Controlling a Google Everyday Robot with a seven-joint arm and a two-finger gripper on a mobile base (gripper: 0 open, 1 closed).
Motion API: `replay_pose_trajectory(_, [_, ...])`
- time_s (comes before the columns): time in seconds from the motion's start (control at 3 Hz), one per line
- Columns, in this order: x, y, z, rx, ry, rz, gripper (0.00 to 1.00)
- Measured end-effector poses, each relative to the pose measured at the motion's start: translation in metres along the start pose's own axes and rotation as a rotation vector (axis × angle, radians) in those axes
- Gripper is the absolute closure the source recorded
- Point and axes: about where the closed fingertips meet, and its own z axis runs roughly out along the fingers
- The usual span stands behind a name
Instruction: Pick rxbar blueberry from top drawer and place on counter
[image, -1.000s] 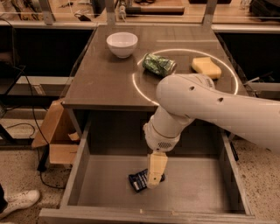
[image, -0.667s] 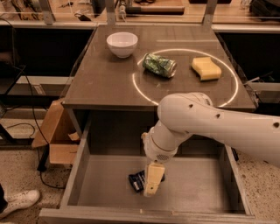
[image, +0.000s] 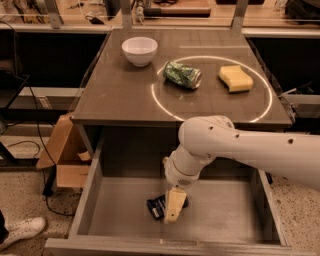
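The rxbar blueberry (image: 156, 205), a small dark navy bar, lies on the flat bottom of the open top drawer (image: 225, 220), near its middle front. My gripper (image: 171, 209) reaches down into the drawer from the white arm and sits right over the bar's right end, partly hiding it. The counter (image: 120, 90) is the grey-brown tabletop above the drawer, with a bright light ring on it.
On the counter stand a white bowl (image: 139, 50), a crushed green can (image: 182, 74) and a yellow sponge (image: 235, 78). A cardboard box (image: 67, 155) sits on the floor left of the drawer. A shoe (image: 20, 231) shows at the lower left.
The arm has lowered the gripper further down into the drawer onto the bar. The bar has not moved.
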Motion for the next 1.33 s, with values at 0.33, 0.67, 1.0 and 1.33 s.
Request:
replay_pose_trajectory(0.33, [0.001,0.000,0.001,0.000,0.002,0.001,0.00])
replay_pose_trajectory(0.67, [0.013,0.003,0.013,-0.017,0.004,0.021,0.00])
replay_pose_trajectory(1.0, [0.021,0.005,0.024,-0.034,-0.001,0.036,0.00])
replay_pose_trajectory(1.33, [0.028,0.009,0.031,-0.058,-0.014,0.050,0.00])
